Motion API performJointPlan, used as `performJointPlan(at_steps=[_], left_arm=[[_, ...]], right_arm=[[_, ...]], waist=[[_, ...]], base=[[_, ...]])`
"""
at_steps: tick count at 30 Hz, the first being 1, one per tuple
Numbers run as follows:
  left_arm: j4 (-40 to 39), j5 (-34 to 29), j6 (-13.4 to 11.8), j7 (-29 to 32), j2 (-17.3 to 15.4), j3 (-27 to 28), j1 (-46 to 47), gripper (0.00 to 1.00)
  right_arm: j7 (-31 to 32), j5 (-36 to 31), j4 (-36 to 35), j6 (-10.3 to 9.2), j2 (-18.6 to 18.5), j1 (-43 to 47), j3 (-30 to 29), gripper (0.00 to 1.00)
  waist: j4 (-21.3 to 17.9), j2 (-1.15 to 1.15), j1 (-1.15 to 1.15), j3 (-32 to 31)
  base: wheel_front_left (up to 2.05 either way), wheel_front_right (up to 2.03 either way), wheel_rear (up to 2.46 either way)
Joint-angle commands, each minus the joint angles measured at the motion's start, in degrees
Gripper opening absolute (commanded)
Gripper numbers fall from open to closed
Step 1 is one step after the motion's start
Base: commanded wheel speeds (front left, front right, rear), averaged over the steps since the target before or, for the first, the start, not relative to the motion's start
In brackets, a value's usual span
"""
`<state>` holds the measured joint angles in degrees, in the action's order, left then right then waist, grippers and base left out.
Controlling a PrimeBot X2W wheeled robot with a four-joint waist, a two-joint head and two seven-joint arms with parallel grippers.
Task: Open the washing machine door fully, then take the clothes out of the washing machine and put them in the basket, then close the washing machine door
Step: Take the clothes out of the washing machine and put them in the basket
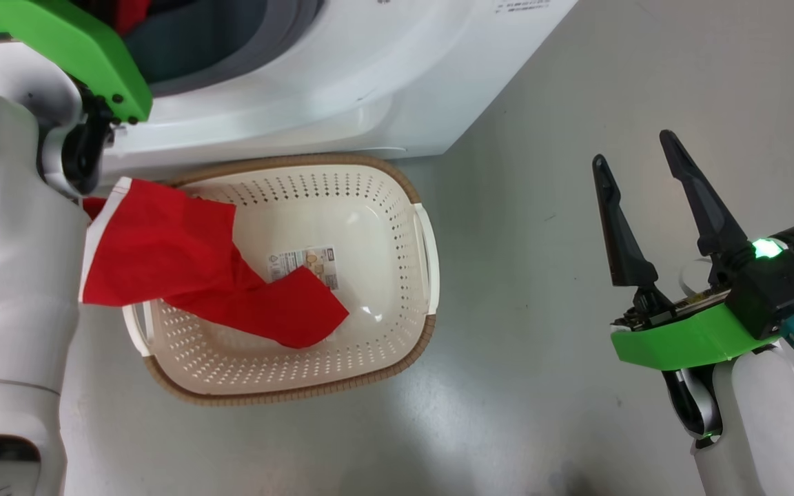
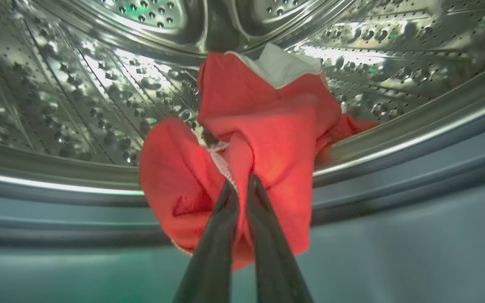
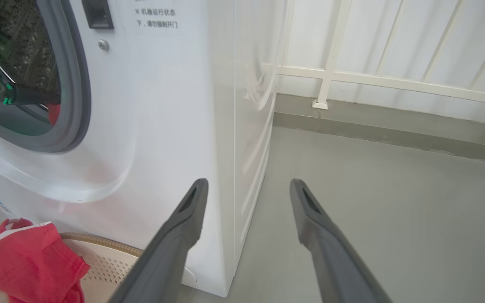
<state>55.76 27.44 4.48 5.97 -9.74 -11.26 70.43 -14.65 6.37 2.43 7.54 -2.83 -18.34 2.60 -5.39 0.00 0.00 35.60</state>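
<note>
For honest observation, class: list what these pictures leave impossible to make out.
Left wrist view: the steel drum behind the bright red fabric garment in the shut left gripper; the garment hides it.
Head view: print on the paper label in the cream perforated plastic basket; too small, partly under a second red garment.
Right wrist view: most of the basket, cut by the bottom edge.

So we've got one red garment (image 1: 176, 262) draped over the left rim of the cream basket (image 1: 369, 200), its tail lying across the paper label (image 1: 314, 258). The basket sits just in front of the white washing machine (image 1: 369, 76). Another red piece (image 2: 267, 139), white lining showing, is bunched up at the lip of the steel drum (image 2: 78, 92).
</note>
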Motion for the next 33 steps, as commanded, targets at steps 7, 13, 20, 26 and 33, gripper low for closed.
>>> performJointPlan(at_steps=[7, 13, 20, 26, 33], left_arm=[[-3.29, -2.14, -0.24, -6.98, -3.29, -0.54, -2.52, 0.0], [-5.43, -3.28, 0.68, -11.4, -3.76, -2.23, -5.76, 0.0], [-10.14, -4.41, -0.19, -17.63, -4.09, -3.09, -11.24, 0.0], [-16.76, -4.13, -1.98, -19.94, -3.57, -2.65, -18.45, 0.0], [-24.54, -3.51, -4.13, -20.71, -3.15, -1.32, -27.36, 0.0]], right_arm=[[-0.35, 0.33, -0.52, -0.05, -0.05, 0.74, 1.05, 1.0], [-0.35, 0.28, -0.05, -0.05, -0.05, 1.25, 1.44, 1.0], [-0.35, 0.31, 0.78, -0.05, -0.05, 2.58, 1.31, 1.0], [-0.35, 0.49, 1.14, -0.05, -0.05, 4.24, 0.49, 1.0], [-0.35, 1.01, 1.8, -0.05, -0.05, 6.1, 0.25, 1.0]], waist=[[0.9, 0.0, 0.0, -2.7], [1.25, 0.0, 0.0, -5.02], [2.32, 0.0, 0.0, -8.83], [3.74, 0.0, 0.0, -13.08], [4.7, 0.0, 0.0, -17.53]], base=[[0.0, 0.0, 0.0], [0.0, 0.0, 0.0], [0.0, 0.0, 0.0], [0.0, 0.0, 0.0], [0.0, 0.0, 0.0]])
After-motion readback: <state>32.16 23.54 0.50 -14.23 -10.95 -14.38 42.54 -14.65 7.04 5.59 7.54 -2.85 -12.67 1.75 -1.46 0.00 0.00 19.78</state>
